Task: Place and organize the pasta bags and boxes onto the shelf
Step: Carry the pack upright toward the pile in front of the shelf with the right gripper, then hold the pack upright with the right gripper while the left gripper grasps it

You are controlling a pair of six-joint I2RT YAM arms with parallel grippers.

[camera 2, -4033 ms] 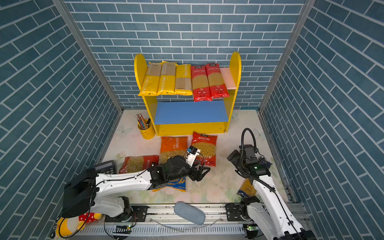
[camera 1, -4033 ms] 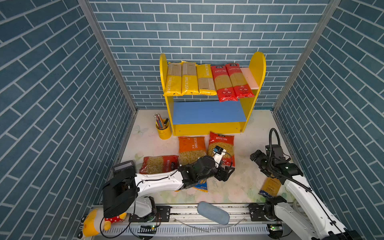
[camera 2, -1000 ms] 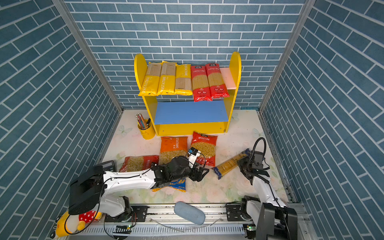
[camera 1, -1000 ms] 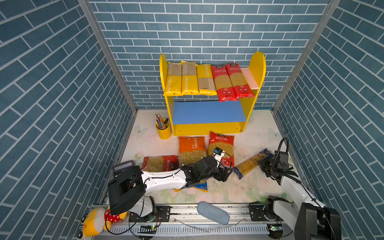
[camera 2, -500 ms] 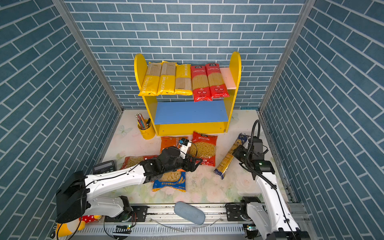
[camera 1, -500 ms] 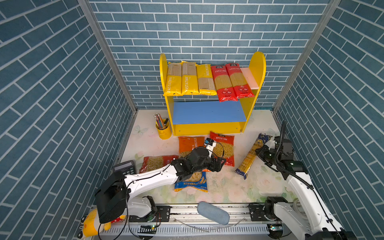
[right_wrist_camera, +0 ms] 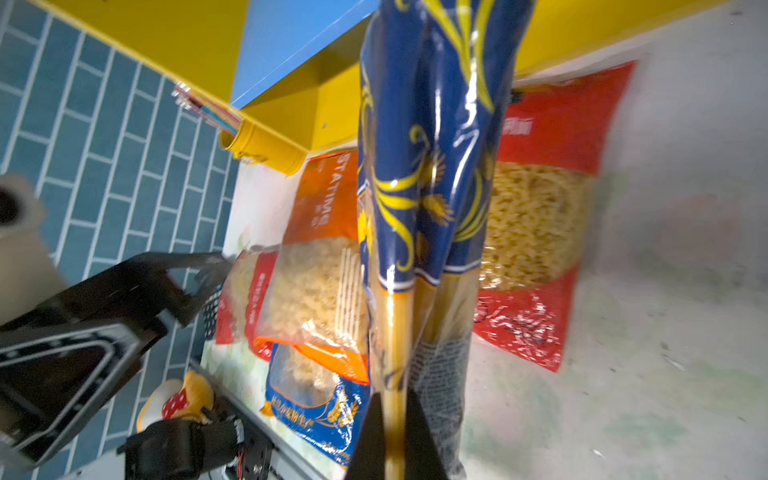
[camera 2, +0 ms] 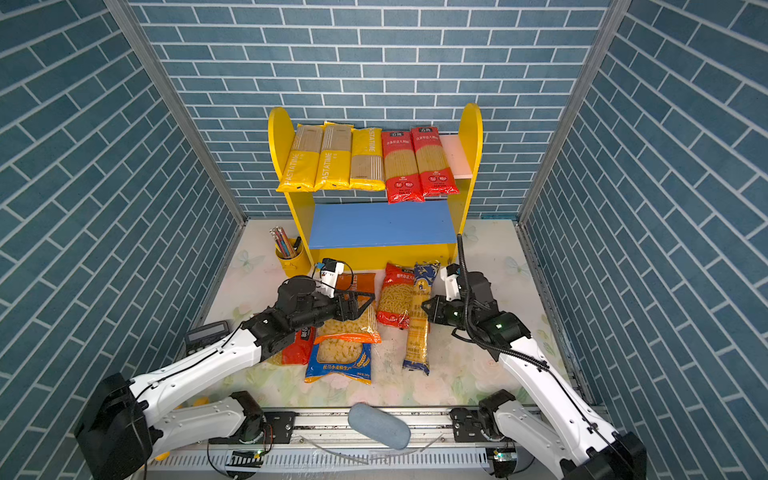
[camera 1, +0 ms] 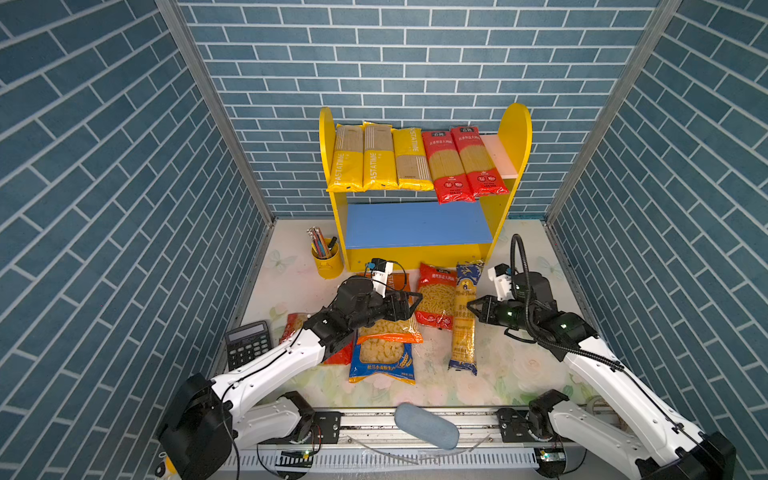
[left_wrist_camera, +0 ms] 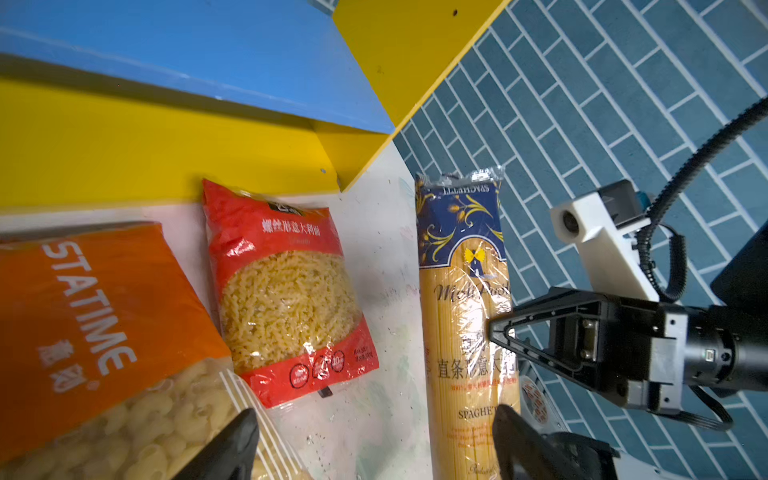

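Swung round since a moment ago, the dark-blue spaghetti pack (camera 1: pixel 464 332) no longer slants across the right side. It now runs nearly straight from front to back, just beside the red fusilli bag (camera 1: pixel 436 299), with its blue end pointing at the shelf's (camera 1: pixel 515 137) lower front. The right gripper (camera 1: pixel 469 305) has its fingers (right_wrist_camera: pixel 368 436) pinched tight on the pack's right edge about halfway along, and the right wrist view shows the wrapper squeezed between them. Whether the near end touches the counter (camera 1: pixel 519 374) I cannot tell.

The left gripper (camera 1: pixel 415 305) hovers over the orange macaroni bag (camera 1: pixel 390 328), facing the spaghetti. Its fingers (left_wrist_camera: pixel 232 440) are spread wide with nothing between them. The orange bag overlaps the top of a blue macaroni bag (camera 1: pixel 382 361) nearer the front. Another red bag (camera 1: pixel 293 328) lies mostly hidden under the left arm.

On the shelf's pink upper board (camera 1: pixel 498 158), three yellow PASTATIME packs (camera 1: pixel 374 158) and two red spaghetti packs (camera 1: pixel 461 166) lie side by side, their front ends overhanging the edge. A strip of pink shows bare at the right. The blue lower board (camera 1: pixel 415 224) holds nothing.

A yellow pencil cup (camera 1: pixel 328 262) stands by the shelf's left foot, and a calculator (camera 1: pixel 248 343) sits near the left wall.
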